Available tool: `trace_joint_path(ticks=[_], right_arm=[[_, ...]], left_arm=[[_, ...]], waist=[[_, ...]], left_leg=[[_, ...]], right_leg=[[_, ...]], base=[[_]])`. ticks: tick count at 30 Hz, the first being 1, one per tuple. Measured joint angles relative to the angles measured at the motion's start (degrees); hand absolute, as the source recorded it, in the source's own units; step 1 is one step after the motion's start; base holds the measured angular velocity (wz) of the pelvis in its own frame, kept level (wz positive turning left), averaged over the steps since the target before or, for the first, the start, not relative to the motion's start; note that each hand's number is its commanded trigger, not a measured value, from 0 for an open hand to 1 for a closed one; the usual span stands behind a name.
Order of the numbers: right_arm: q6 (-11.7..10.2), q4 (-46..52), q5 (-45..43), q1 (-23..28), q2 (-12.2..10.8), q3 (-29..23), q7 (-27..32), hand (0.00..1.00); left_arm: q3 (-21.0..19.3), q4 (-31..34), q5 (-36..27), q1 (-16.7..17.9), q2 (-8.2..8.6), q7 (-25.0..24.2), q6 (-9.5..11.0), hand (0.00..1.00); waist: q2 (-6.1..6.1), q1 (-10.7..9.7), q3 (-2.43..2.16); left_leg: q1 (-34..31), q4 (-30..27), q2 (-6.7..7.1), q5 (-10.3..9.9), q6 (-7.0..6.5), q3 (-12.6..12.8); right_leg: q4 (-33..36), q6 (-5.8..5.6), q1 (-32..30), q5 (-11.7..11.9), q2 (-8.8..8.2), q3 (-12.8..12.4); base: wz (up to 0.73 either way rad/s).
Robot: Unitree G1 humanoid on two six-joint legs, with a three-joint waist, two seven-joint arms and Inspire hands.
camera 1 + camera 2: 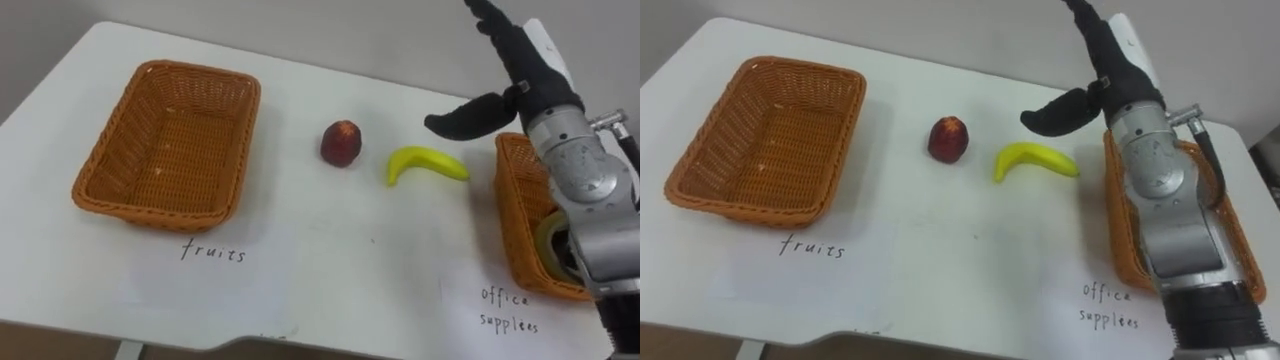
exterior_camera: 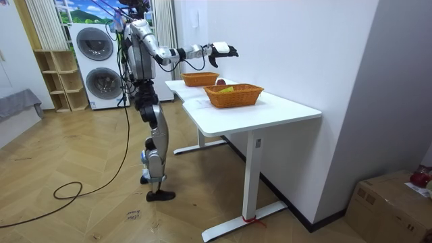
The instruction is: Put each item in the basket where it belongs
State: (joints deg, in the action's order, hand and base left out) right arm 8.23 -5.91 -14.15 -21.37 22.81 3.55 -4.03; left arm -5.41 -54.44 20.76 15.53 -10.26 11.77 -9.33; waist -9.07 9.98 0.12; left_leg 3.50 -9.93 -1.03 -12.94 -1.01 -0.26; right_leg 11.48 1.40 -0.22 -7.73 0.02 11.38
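Observation:
A red apple (image 1: 341,143) and a yellow banana (image 1: 428,163) lie side by side on the white table, between two wicker baskets. The left basket (image 1: 160,205) holds nothing. A roll of tape (image 1: 553,240) lies inside the right basket (image 1: 512,215), which my forearm partly covers. My right hand (image 1: 527,80) hovers open above the table, just right of and above the banana. Its fingers are stretched away from me and the thumb points toward the banana, touching nothing. In the room view I stand at the table's long side with the right hand (image 2: 225,49) held out over it.
Handwritten labels mark the table in front of each basket. The table's far edge (image 1: 300,60) runs close behind the left basket and the fruit. In the room view a wall stands along the table's far side, and washing machines (image 2: 94,47) are behind me.

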Motion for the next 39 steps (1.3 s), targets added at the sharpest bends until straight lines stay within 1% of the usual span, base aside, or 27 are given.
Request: trace_joint_path(ticks=[6,7,8,9,11,16,17,18,21,26,33,36,39], right_arm=[[-0.05,-0.51,-2.28,-0.04,0.01,1.19,0.02,0.0],[-0.05,-0.59,-2.51,-0.12,0.01,1.45,0.04,0.0],[-0.11,-1.0,-3.01,-0.13,0.01,2.01,0.03,0.0],[-0.15,-1.83,-3.55,-0.13,0.01,2.21,-0.22,0.0],[-0.09,-2.69,-4.34,-0.13,0.01,2.2,-0.59,0.0],[-0.12,-3.43,-5.43,-0.45,0.09,2.31,-1.38,0.0],[-0.07,-5.09,-5.61,-1.51,0.32,3.22,-1.96,0.0],[-0.07,-6.14,-6.06,-2.35,1.06,4.46,-2.67,0.0],[0.02,-7.23,-6.7,-3.85,1.56,6.9,-3.43,0.0],[0.04,-8.12,-7.19,-4.69,2.1,8.79,-4.18,0.0],[0.08,-13.47,-15.06,-4.72,2.13,9.84,-4.63,0.0],[0.14,-14.6,-17.55,-4.72,2.13,9.87,-4.76,0.0],[0.19,-15.05,-18.03,-4.73,2.13,9.93,-4.77,0.0]], left_arm=[[0.02,-0.44,0.0,-0.2,-0.09,-0.01,0.07,0.0],[0.03,-0.59,0.0,-0.31,-0.11,-0.01,0.09,0.0],[0.05,-0.66,0.01,-0.41,-0.13,-0.05,0.1,0.0],[0.1,-0.66,0.01,-0.49,-0.12,-0.15,0.11,0.0],[0.11,-0.66,0.01,-0.64,-0.12,-0.23,0.16,0.0],[0.24,-0.63,0.07,-0.88,-0.32,-1.08,0.13,0.0],[1.28,-0.69,0.07,-0.89,-0.64,-1.21,0.07,0.0],[1.97,-0.68,0.05,-1.06,-0.84,-1.22,0.07,0.0],[3.71,-0.69,0.04,-1.53,-1.7,-1.23,0.01,0.0],[3.89,-0.68,0.07,-1.83,-2.25,-1.43,-0.13,0.0],[3.96,-0.67,0.04,-2.47,-2.11,-1.88,-0.29,0.0],[3.95,-0.65,0.05,-2.79,-2.07,-1.57,-0.29,0.0],[3.91,-0.63,0.05,-2.89,-2.07,-1.13,-0.3,0.0]], waist=[[-0.27,0.32,0.27],[-0.34,0.37,0.44],[-0.36,0.28,0.76],[-0.46,0.31,0.78],[-0.73,0.39,0.7],[-0.77,0.4,0.71],[-0.77,0.24,0.7],[-0.79,0.08,0.7],[-0.96,-0.1,0.67],[-1.37,0.02,0.52],[-1.51,1.85,0.61],[-1.47,2.89,0.65],[-1.49,3.4,0.64]], left_leg=[[-0.86,-0.22,0.16,0.01,-0.01,-0.56],[-0.98,-0.31,0.17,0.01,-0.01,-0.65],[-1.12,-0.39,0.17,0.01,0.0,-0.86],[-1.43,-0.42,0.18,0.0,0.0,-1.01],[-2.06,-0.5,0.25,0.0,0.0,-1.42],[-3.1,-0.84,0.3,0.01,0.01,-1.68],[-3.13,-0.96,0.34,0.01,0.0,-1.68],[-3.14,-0.99,0.37,0.02,0.0,-1.68],[-3.1,-1.03,0.42,0.03,-0.02,-1.69],[-2.83,-1.03,0.53,0.07,-0.08,-1.7],[-3.51,-1.32,0.54,0.07,-0.08,-1.53],[-3.85,-1.31,0.47,0.15,0.06,-1.49],[-3.9,-1.21,0.4,0.19,0.13,-1.57]], right_leg=[[-0.96,0.0,0.05,0.0,-0.18,1.05],[-0.96,0.0,0.04,0.0,-0.19,1.2],[-0.96,0.0,0.0,0.0,-0.19,1.4],[-0.95,0.0,-0.21,0.0,-0.2,1.5],[-0.95,0.0,-0.61,0.0,-0.24,1.76],[-0.97,0.0,-1.37,0.0,-0.34,2.21],[-0.98,0.0,-1.36,0.0,-0.37,2.18],[-0.98,0.0,-1.36,0.0,-0.42,2.17],[-0.99,-0.01,-1.33,0.0,-0.47,2.13],[-0.99,-0.01,-1.1,-0.01,-0.57,2.04],[-0.83,-0.02,-1.8,-0.01,-0.52,1.52],[-0.83,0.09,-2.19,0.05,-0.38,1.5],[-0.86,0.1,-2.23,0.06,-0.26,1.51]], base=[[0.08],[0.08],[0.08],[0.08],[0.08],[0.04],[0.0],[0.0],[0.0],[0.0],[-0.01],[-0.04],[0.0]])
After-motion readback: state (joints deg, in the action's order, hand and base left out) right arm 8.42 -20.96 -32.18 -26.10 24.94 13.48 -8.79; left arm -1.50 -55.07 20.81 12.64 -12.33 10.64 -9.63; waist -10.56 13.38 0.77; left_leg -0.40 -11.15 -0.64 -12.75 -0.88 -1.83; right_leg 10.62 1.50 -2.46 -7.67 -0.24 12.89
